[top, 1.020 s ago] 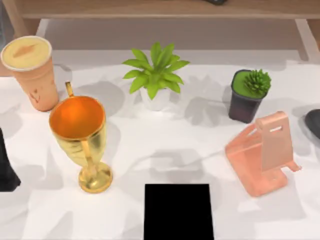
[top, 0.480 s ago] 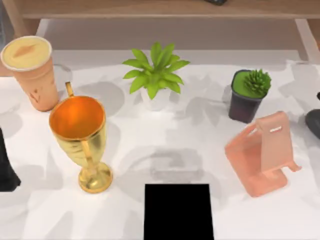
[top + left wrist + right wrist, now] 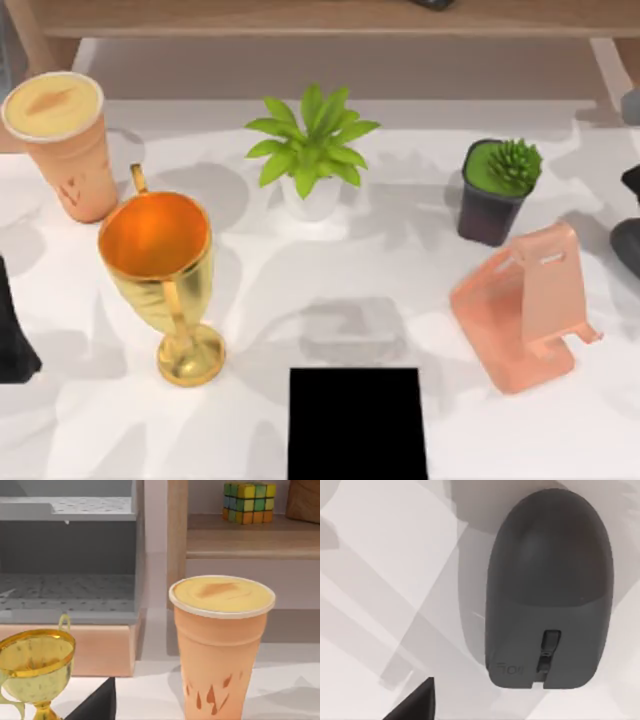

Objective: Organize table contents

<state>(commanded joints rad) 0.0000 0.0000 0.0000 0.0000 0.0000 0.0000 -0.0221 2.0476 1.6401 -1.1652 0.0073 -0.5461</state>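
Right wrist view is looking straight down on the grey mouse [image 3: 547, 587], which is lying flat on the white bench [image 3: 385, 570] at its far right edge, right of the pink phone stand [image 3: 525, 305]. A dark corner of the right hand is showing at the frame's edge, but I cannot tell how far open it is. The mouse looks light, rigid and smooth, with a domed back that could slip, so pinching across its narrower flanks near the middle seems safest. Top view is showing the left arm at the bench's left edge, its hand's opening equally unclear, facing the orange cup [image 3: 220, 645] at far left beside the gold goblet [image 3: 165, 285]; the cup looks light and crushable.
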